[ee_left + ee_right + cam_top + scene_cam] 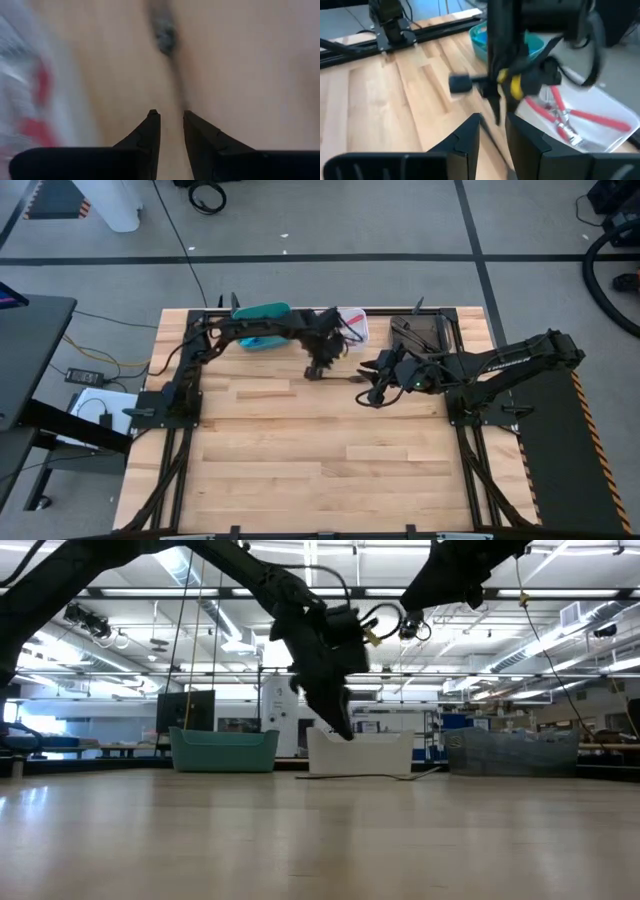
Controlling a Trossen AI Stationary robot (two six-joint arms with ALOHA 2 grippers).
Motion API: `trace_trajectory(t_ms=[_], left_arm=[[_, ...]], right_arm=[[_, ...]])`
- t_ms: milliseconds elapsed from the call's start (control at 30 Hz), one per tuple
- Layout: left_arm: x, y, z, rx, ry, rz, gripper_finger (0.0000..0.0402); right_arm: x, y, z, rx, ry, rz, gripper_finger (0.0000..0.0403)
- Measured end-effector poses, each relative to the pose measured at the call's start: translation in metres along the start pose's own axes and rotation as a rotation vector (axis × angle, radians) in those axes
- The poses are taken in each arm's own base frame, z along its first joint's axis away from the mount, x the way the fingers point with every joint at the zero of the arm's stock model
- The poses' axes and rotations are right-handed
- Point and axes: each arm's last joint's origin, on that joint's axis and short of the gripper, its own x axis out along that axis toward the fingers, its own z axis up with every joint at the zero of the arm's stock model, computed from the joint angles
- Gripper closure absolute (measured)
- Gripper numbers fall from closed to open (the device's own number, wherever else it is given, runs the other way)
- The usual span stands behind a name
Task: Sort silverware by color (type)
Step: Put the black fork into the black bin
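A dark fork (347, 379) lies flat on the table in front of the white bin (358, 332); it also shows in the low view as a thin dark fork (360, 777). My left gripper (318, 372) hangs open just above the fork's left end, slanting down, with nothing between its fingers (150, 131). In the left wrist view the blurred dark fork (165, 35) lies beyond the fingertips. My right gripper (375, 395) waits open and empty to the right of the fork, raised off the table. Red-handled pliers (560, 112) lie in the white bin.
Along the far edge stand a teal bin (262, 313), the white bin and a dark brown bin (422, 335). The wide wooden tabletop (320, 470) stretches toward the near edge. Black rails (180, 440) run along both sides of the table.
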Motion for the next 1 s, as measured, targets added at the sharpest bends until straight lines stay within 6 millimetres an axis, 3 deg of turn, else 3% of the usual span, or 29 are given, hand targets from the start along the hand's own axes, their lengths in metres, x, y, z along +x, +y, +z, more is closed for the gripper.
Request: trace_trajectory(t_ms=[133,333,567,767,1000], left_arm=[[-0.003,0.0,-0.008,-0.116,-0.077,-0.203,0.0318],[0.015,-0.016,-0.019,-0.118,0.001,-0.19,0.0318],[0.031,-0.04,-0.015,-0.063,0.055,-0.169,0.0318],[0.031,-0.041,-0.011,-0.047,0.055,-0.117,0.0318],[0.031,-0.041,-0.014,-0.052,0.122,-0.07,0.0318]], right_arm=[[0.001,0.0,-0.005,0.049,0.057,0.02,0.03],[0.007,-0.003,-0.025,0.141,0.22,-0.072,0.03],[0.039,-0.004,-0.048,0.194,0.338,-0.22,0.03],[0.063,-0.005,-0.062,0.313,0.502,-0.161,0.03],[0.062,-0.007,-0.064,0.369,0.511,-0.204,0.03]])
